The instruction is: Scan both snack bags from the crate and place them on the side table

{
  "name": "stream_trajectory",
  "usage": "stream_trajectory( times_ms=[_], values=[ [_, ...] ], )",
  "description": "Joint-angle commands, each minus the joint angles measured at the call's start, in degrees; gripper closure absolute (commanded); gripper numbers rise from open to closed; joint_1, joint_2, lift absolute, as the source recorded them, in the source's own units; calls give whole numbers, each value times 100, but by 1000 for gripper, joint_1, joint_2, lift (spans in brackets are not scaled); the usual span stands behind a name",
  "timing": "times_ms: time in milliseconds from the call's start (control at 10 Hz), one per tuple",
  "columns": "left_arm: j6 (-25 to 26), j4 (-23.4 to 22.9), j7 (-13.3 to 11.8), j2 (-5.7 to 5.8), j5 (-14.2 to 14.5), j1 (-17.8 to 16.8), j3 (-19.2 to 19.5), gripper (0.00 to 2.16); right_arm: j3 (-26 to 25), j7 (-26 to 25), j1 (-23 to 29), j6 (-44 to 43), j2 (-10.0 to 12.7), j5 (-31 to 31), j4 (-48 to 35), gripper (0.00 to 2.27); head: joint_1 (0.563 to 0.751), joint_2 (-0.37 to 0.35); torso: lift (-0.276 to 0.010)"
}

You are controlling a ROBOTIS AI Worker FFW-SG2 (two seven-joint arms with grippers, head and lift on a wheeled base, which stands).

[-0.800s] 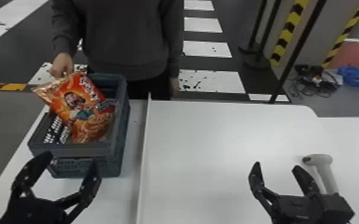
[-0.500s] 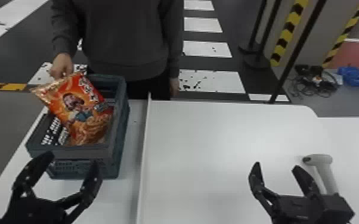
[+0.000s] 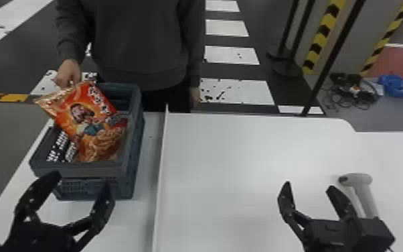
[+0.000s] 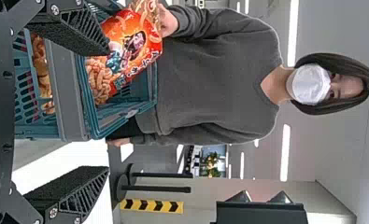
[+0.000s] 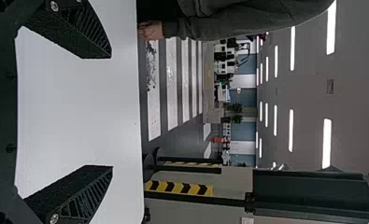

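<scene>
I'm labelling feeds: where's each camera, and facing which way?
Head view: on the head, facing forward and down at crate and table; left gripper, right gripper, person's hand show.
Left wrist view: at that wrist, facing crate and person past its fingers.
Right wrist view: at that wrist, facing over the table past its fingers; a sleeve shows.
Head and left wrist views share the snack bag in the hand.

From the head we look forward and down, past the left gripper (image 3: 83, 181) and right gripper (image 3: 309, 187); from the left wrist, close behind its fingers (image 4: 70, 189), we face the crate (image 3: 87, 170) and person (image 3: 140, 43) beyond; from the right wrist, as close, we face out over the white table (image 3: 244, 161); head and left share the crate, head and right the table.
</scene>
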Motion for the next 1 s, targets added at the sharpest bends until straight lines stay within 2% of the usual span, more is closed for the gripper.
stream_trajectory(
  times_ms=[0,900],
  values=[
    [27,1,5,0,-5,-18,1,130,0,0,-4,0,14,0,5,80,695,-73,-98],
    [27,53,-13,0,13,-27,-7,134,0,0,-4,18,14,9,5,80,695,-74,-98]
  ],
)
